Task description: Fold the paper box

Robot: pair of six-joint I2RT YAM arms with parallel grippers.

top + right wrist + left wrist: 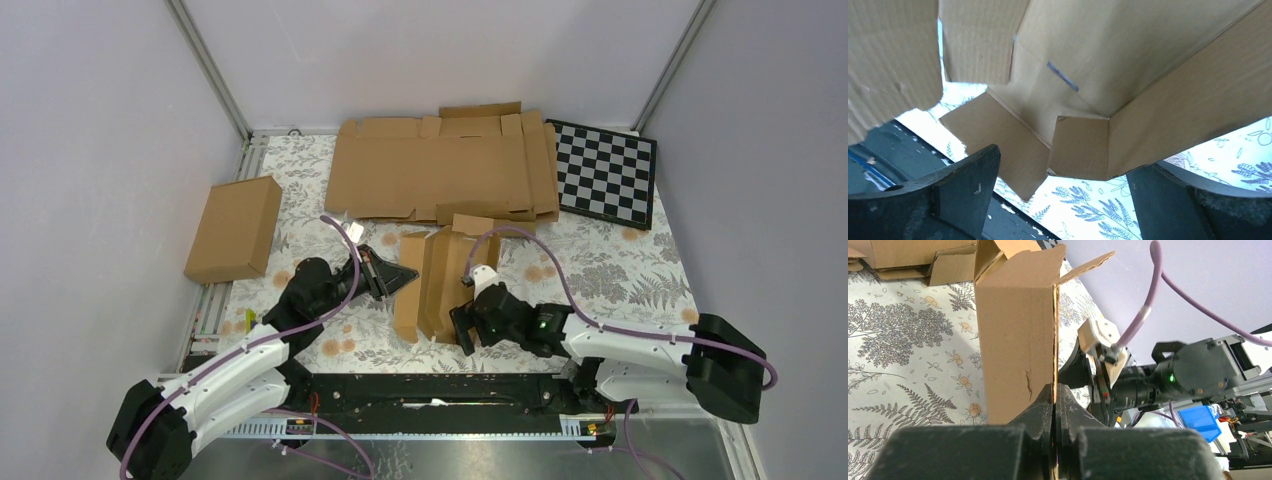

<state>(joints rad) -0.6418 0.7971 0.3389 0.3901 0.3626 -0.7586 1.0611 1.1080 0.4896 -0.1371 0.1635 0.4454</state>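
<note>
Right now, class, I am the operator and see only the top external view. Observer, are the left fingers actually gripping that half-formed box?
Observer: Yes. The left wrist view shows the left fingers shut on a thin wall edge of the box.
Operator: And the right side?
Observer: The right wrist view shows the right fingers spread open and gripping nothing. The box's end flaps show in the gap between them, not folded shut.

left arm (240, 372): angled forward and right from its base | left gripper (1054, 392): jaws pressed together, pinching an edge of the paper box (1015, 340) | right arm (640, 350): lying low, stretched leftward | right gripper (1063, 167): fingers spread wide apart
</note>
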